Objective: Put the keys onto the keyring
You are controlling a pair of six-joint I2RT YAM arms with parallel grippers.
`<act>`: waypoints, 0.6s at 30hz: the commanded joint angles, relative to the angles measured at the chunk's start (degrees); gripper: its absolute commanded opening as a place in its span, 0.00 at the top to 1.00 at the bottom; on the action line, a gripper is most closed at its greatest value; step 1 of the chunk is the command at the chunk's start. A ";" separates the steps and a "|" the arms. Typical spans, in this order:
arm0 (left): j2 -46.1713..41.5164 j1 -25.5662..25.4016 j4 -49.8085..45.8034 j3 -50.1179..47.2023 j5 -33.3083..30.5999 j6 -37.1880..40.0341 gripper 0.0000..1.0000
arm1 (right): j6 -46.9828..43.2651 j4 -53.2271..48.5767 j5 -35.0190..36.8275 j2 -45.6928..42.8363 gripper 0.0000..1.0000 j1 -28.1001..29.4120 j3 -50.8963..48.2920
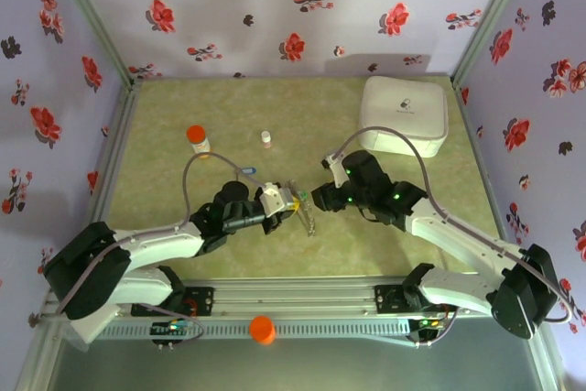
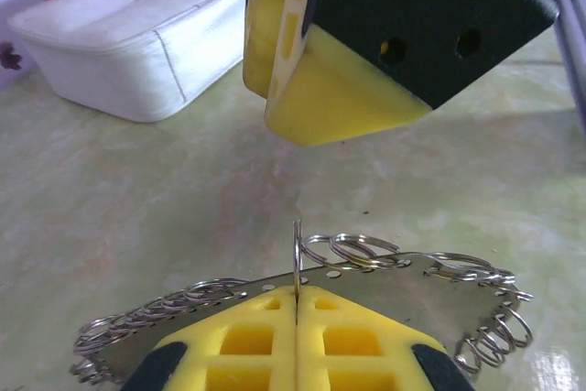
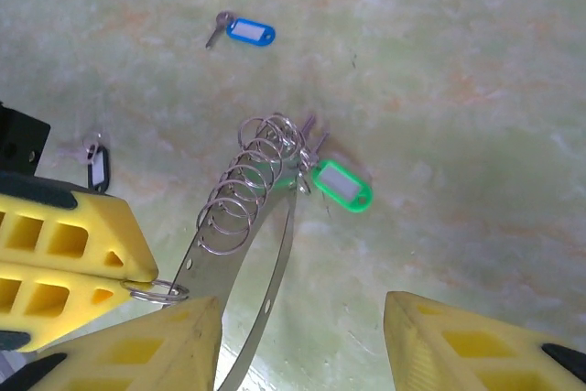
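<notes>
Standing behind keyring: white box right, orange-capped jar left.

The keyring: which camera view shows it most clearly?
The right wrist view: the keyring appears from above, a metal strip with a row of small rings, the green key by its far end. The left wrist view shows it close, clamped in the shut jaws of the left gripper. The top external view shows it small.
</notes>
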 commanded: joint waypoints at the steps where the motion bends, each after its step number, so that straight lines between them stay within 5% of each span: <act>1: -0.33 0.29 -4.49 2.56 4.11 -2.42 1.00 | -5.05 -1.40 -2.04 -1.36 0.50 -0.17 0.36; 11: 1.13 0.82 -2.43 1.77 7.76 0.92 1.00 | -37.62 -0.14 -6.34 -9.36 0.63 3.71 -7.06; 18: 1.21 0.69 0.14 0.71 9.73 5.45 1.00 | -44.05 2.47 -10.54 -5.27 0.72 5.50 -6.41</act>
